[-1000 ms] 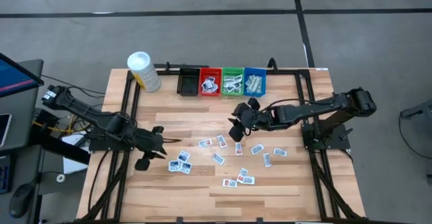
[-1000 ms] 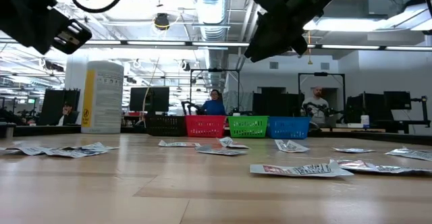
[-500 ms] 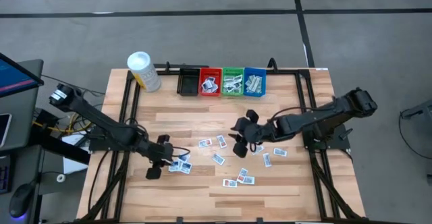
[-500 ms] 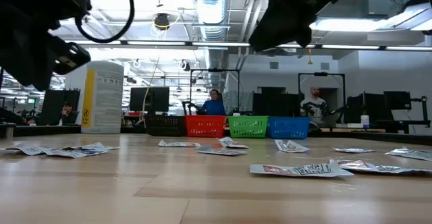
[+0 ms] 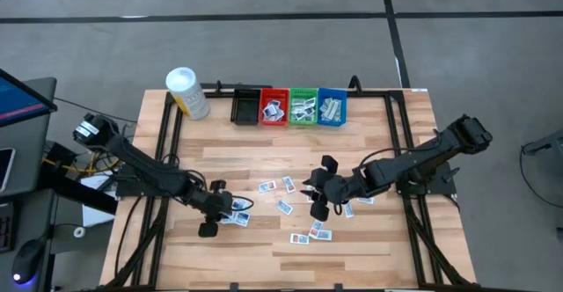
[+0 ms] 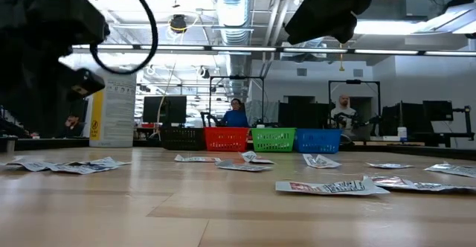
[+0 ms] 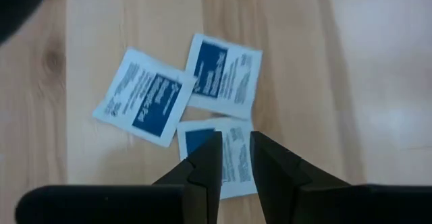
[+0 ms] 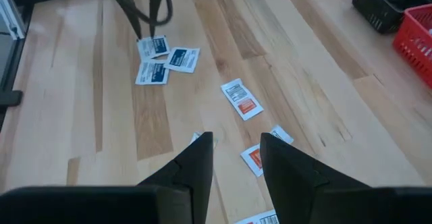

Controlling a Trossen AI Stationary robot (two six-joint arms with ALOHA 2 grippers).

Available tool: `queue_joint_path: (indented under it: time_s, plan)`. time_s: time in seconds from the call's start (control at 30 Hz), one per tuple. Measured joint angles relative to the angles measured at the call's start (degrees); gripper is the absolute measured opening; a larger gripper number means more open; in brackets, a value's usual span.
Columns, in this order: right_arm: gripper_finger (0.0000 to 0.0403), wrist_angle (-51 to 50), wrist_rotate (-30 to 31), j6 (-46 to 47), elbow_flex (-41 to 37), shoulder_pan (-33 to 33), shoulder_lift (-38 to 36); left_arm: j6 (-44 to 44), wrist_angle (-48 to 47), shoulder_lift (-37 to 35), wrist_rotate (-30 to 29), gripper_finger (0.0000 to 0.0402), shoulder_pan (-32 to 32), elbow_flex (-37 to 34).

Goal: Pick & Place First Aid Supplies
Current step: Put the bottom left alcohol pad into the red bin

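Small white packets lie flat and scattered on the middle of the wooden table (image 5: 378, 248). Three with blue print form a cluster (image 5: 234, 212) at the left. Others (image 5: 284, 207) lie to their right, and a group of three sits nearer the front. My left gripper (image 5: 216, 208) hovers open over the blue cluster, pointing steeply down. Its fingertips (image 7: 235, 137) stand above one blue packet (image 7: 214, 151) without touching it. My right gripper (image 5: 318, 197) hangs open above the packets right of centre. Between its fingers (image 8: 236, 140) there are only table and packets far below.
Along the far edge stand four bins: black (image 5: 245, 107), red (image 5: 274, 107), green (image 5: 303, 107) and blue (image 5: 332, 107); the three coloured ones hold packets. A white-capped yellow bottle (image 5: 186, 92) stands at the far left. Black frame rails (image 5: 164, 151) run along both sides.
My left gripper has sunk and moved toward the near edge and a little right, and now stands over the cluster of blue packets. My right gripper has swung toward the near edge at the same height. No packet has moved.
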Motion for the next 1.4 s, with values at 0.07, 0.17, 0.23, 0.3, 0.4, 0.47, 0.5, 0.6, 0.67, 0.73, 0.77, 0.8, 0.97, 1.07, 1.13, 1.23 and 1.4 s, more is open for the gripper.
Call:
queue_joint_path:
  time_s: [0.07, 0.17, 0.23, 0.3, 0.4, 0.47, 0.5, 0.6, 0.67, 0.73, 0.77, 0.8, 0.97, 1.07, 1.13, 1.23, 1.4]
  plan:
    - [0.0118, 0.00, 0.00, 0.08, 0.00, 0.03, 0.00, -0.97, -0.05, 1.82, -0.01, 0.0076, 0.00, 0.00]
    - [0.0118, 0.00, 0.04, 0.14, 0.00, -0.12, 0.00, -2.69, -0.03, 4.58, 0.00, 0.0076, 0.00, 0.00]
    - [0.0118, 0.00, 0.15, 0.14, 0.00, -0.14, 0.00, -3.92, -0.05, 6.50, -0.02, 0.0076, 0.00, 0.00]
    - [0.0118, 0.00, 0.16, 0.14, 0.00, -0.29, 0.00, -4.59, 0.65, 8.28, -0.24, 0.0076, 0.00, 0.27]
    - [0.0118, 0.02, 0.16, 0.15, 0.00, -0.61, 0.00, -5.48, 1.09, 10.70, -0.49, 0.0076, 0.00, 0.48]
    - [0.0118, 0.00, 0.17, 0.14, 0.00, -0.59, 0.00, -5.56, 1.50, 11.47, -0.63, 0.0076, 0.00, 0.60]
    - [0.0118, 0.00, 0.20, 0.14, 0.00, -0.62, 0.00, -5.56, 1.48, 11.53, -0.66, 0.0076, -0.02, 0.59]
    - [0.0118, -0.10, 0.20, 0.14, 0.00, -0.57, 0.00, -5.44, 1.15, 11.27, -0.64, 0.0061, -0.04, 0.49]
    - [0.0118, -0.09, 0.28, 0.14, 0.00, -0.58, 0.00, -5.34, 0.96, 11.00, -0.66, 0.0041, 0.00, 0.37]
    - [0.0118, -0.11, 0.40, 0.14, 0.00, -0.58, 0.00, -5.34, 0.77, 10.83, -0.72, 0.0015, 0.00, 0.31]
    - [0.0118, -0.11, 0.42, 0.14, 0.00, -0.58, 0.00, -5.34, 0.76, 10.81, -0.73, 0.0009, 0.00, 0.28]
    - [0.0118, -0.11, 0.42, 0.14, 0.00, -0.58, 0.00, -5.31, 0.74, 10.72, -0.72, 0.0006, 0.00, 0.26]
    - [0.0118, -0.11, 0.44, 0.14, 0.00, -0.58, 0.00, -5.12, 0.19, 8.42, 0.12, 0.0005, -0.02, -0.13]
    - [0.0118, -0.11, 0.44, 0.14, 0.00, -0.58, 0.00, -5.12, -1.16, 5.39, 0.46, 0.0004, -0.07, -0.57]
    - [0.0118, -0.11, 0.44, 0.12, 0.00, -0.58, 0.00, -5.12, -0.90, 3.36, 0.12, 0.0004, -0.07, -0.66]
    - [0.0118, -0.11, 0.65, 0.12, 0.00, -0.60, 0.00, -5.12, 0.07, 0.62, -0.26, 0.0005, -0.06, -0.83]
    - [0.0118, -0.02, 0.66, 0.12, 0.00, -0.60, 0.00, -5.15, 0.48, -1.98, -1.38, 0.0006, -0.06, -1.13]
